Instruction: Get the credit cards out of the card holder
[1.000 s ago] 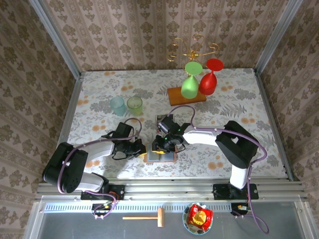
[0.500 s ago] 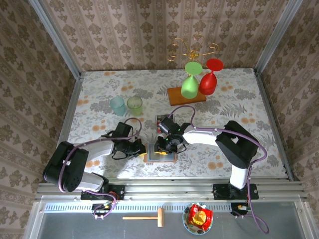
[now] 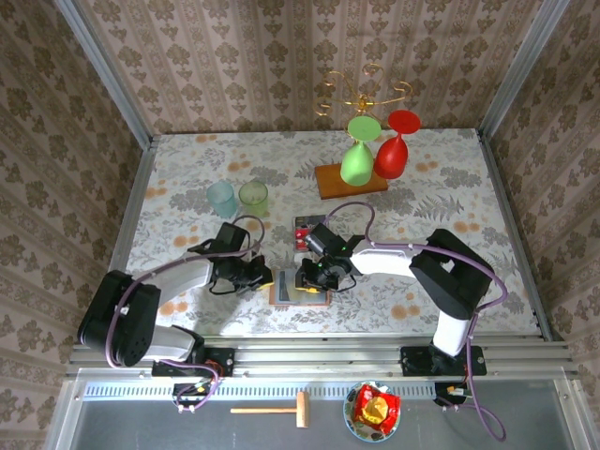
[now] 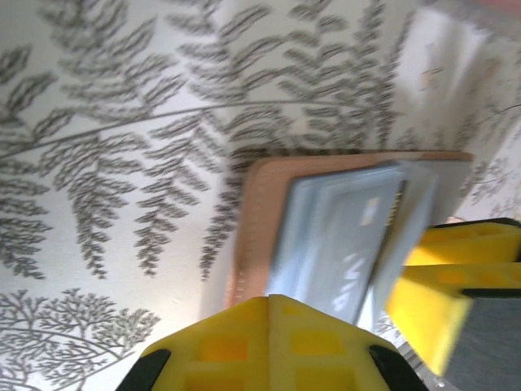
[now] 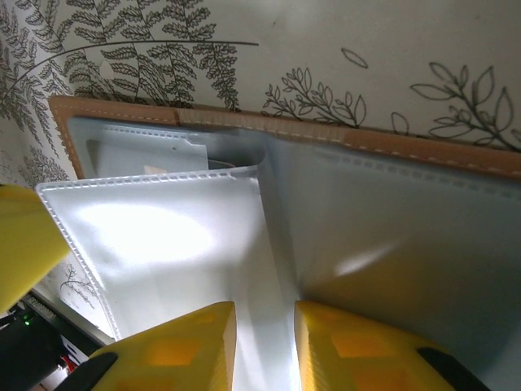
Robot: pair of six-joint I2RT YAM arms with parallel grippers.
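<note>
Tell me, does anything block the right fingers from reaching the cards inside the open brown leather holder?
Yes: a clear plastic sleeve flap lies over the pocket of the open brown leather card holder. The right fingers rest at its near edge; no cards are clearly visible beneath it.

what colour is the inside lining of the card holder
Pale blue-grey, inside a tan-brown stitched leather edge. The card holder shows it best in the right wrist view.

No text, label, brand or number can be read anywhere. The pale marks on the card holder's (image 4: 350, 236) grey inner pocket are too blurred to make out.
</note>
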